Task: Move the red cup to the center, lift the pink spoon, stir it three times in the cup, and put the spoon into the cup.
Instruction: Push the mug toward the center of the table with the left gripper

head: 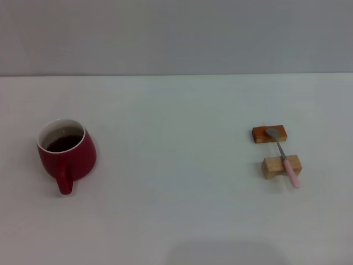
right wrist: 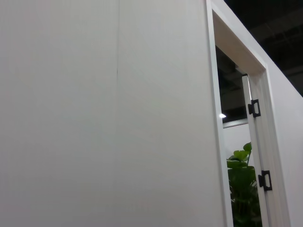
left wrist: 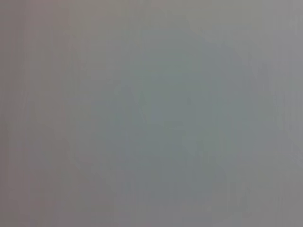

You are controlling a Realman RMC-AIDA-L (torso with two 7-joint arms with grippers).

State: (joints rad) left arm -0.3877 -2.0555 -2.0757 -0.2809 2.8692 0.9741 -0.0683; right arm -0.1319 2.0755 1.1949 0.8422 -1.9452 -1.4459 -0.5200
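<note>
No jaws in sight, state unknown. Cup (head: 67, 150) partly full: jerky slide spills on counter (head: 176, 210). Spoon (head: 283, 157) bridges two blocks (head: 276, 150): nudge rolls it off.

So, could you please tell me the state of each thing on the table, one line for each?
red cup: upright on the robot's left side of the table, dark liquid inside, handle toward the camera.
pink spoon: lying across the two blocks, bowl on the far one, handle past the near one.
far wooden block: flat, under the spoon's bowl.
near wooden block: flat, under the spoon's handle.
Grippers: neither in view.
</note>
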